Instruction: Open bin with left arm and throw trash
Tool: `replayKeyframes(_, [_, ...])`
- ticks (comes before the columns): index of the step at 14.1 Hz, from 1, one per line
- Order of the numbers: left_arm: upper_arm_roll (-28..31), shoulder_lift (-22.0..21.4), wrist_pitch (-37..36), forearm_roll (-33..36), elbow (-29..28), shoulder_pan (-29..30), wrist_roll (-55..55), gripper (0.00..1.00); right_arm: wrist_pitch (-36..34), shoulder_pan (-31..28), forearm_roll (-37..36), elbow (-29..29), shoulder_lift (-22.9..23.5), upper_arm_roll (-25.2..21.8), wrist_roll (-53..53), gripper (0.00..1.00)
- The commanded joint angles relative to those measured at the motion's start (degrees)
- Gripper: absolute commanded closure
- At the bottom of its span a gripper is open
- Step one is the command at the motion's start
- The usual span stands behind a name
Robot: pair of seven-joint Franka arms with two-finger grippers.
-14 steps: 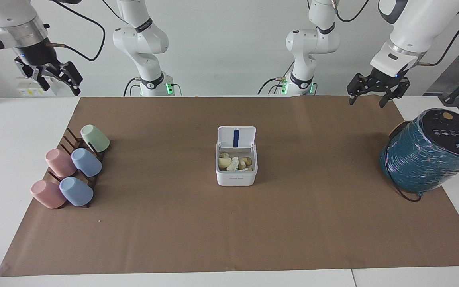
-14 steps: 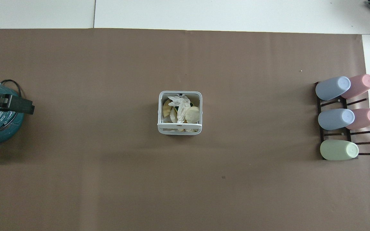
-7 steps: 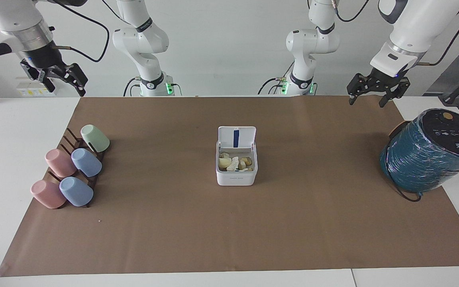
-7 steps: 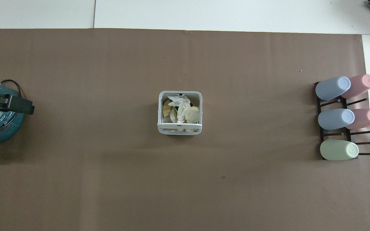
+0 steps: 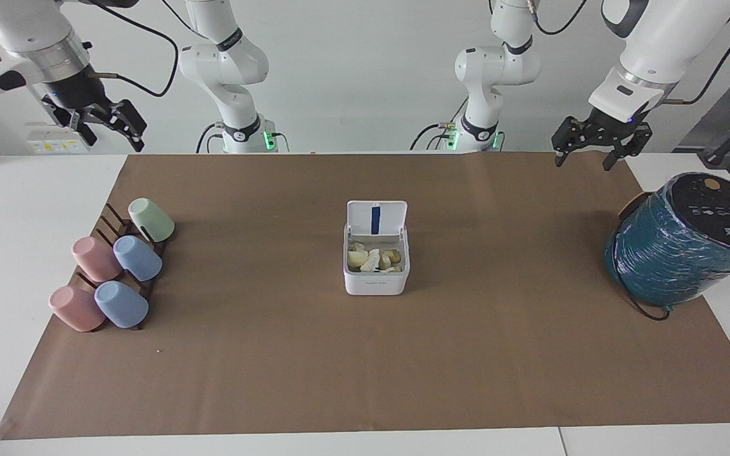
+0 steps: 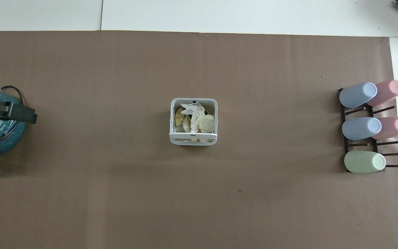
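Observation:
The white bin (image 5: pixel 376 284) stands in the middle of the brown mat with its lid (image 5: pixel 376 218) raised upright, blue strip showing. Inside lie the trash pieces: a crumpled white tissue (image 5: pixel 372 259) and pale yellow peels (image 5: pixel 357 256). The overhead view shows the bin's rim (image 6: pixel 192 140), the tissue (image 6: pixel 192 114) and the peels (image 6: pixel 207 122) in it. My left gripper (image 5: pixel 583 161) hangs open and empty over the mat's edge near the teal cylinder. My right gripper (image 5: pixel 111 136) is open and empty, up over the table's edge near the cup rack.
A big teal wrapped cylinder (image 5: pixel 682 240) with a black top lies at the left arm's end of the table. A dark rack with several pastel cups (image 5: pixel 111 272) stands at the right arm's end, also in the overhead view (image 6: pixel 368 128).
My right gripper has drifted a little toward the table's middle, over the cup rack's end. The left arm, the bin and the trash have not moved.

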Motion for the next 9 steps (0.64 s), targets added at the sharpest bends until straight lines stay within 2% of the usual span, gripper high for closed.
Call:
replayKeyframes(1, [-0.3,-0.8,-0.2,1.0,-0.8,0.5,0.2,0.00,-0.6,0.4,0.6,-1.2,-1.4,-0.3,0.8,0.00])
replayKeyframes(9, [-0.3,-0.8,-0.4,1.0,-0.8,0.6,0.1,0.00,-0.8,0.8,0.3,-1.3,-1.4,0.8,1.0,0.00])
